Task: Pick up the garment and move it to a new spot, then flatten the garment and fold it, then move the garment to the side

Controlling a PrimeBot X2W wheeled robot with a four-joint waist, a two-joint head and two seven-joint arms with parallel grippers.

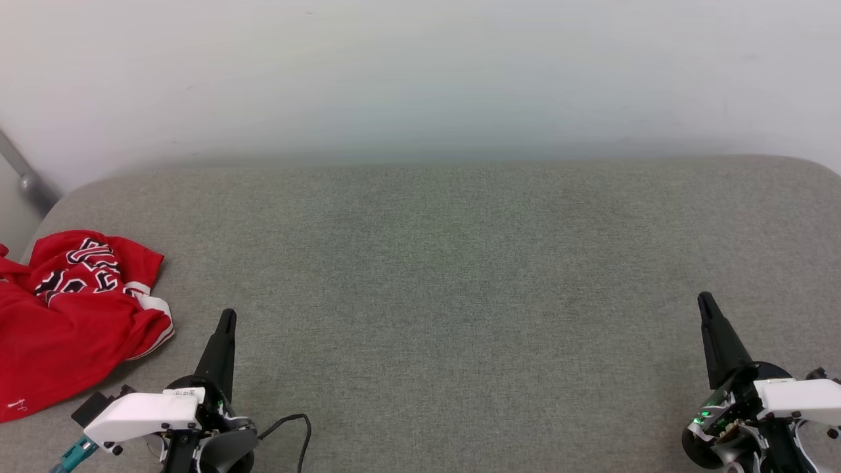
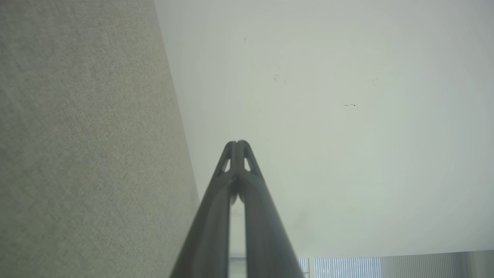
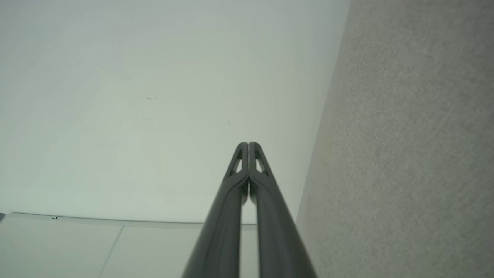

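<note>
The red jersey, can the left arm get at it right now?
Probably yes: the red jersey lies crumpled left of the left gripper, with bare grey surface between them; its jaws are shut and must open first.

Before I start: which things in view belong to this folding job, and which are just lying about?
Job in hand:
- garment, red, crumpled at the robot's left
- left gripper, shut, empty
- right gripper, shut, empty
- grey surface, to fold on

Just lying about:
- black cable by the left gripper
- metal bar, far left

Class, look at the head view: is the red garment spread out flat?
No, the garment lies crumpled in a heap on the grey surface.
</note>
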